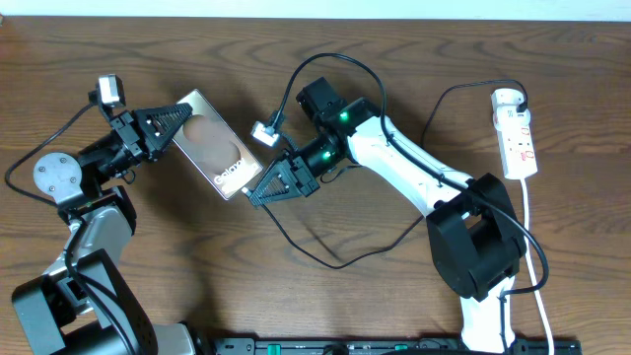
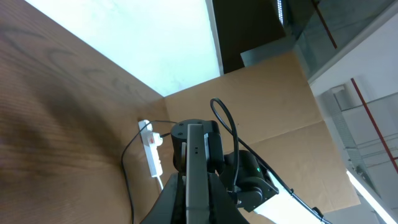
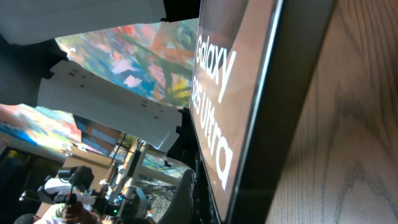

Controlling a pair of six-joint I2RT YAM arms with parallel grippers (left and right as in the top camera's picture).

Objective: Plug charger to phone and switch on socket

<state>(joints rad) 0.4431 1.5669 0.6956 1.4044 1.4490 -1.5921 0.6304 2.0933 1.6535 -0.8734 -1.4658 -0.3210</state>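
The brown phone (image 1: 202, 138) is held tilted above the table at the centre left, its white lettering toward the right arm. My left gripper (image 1: 170, 120) is shut on its upper left end; the left wrist view shows the phone's thin edge (image 2: 196, 162) between the fingers (image 2: 196, 190). My right gripper (image 1: 258, 194) sits at the phone's lower right end, shut on the charger's tip. The thin black charger cable (image 1: 340, 262) loops across the table toward the white socket (image 1: 516, 133) at the far right. The right wrist view shows the phone (image 3: 236, 81) close against my fingers (image 3: 205, 199).
The socket (image 2: 152, 155) and its black cable (image 2: 127, 174) show far off in the left wrist view. The right arm's black base (image 1: 478, 237) stands at the lower right, with a white cord (image 1: 537, 266) running down beside it. Brown wooden table (image 1: 197, 276).
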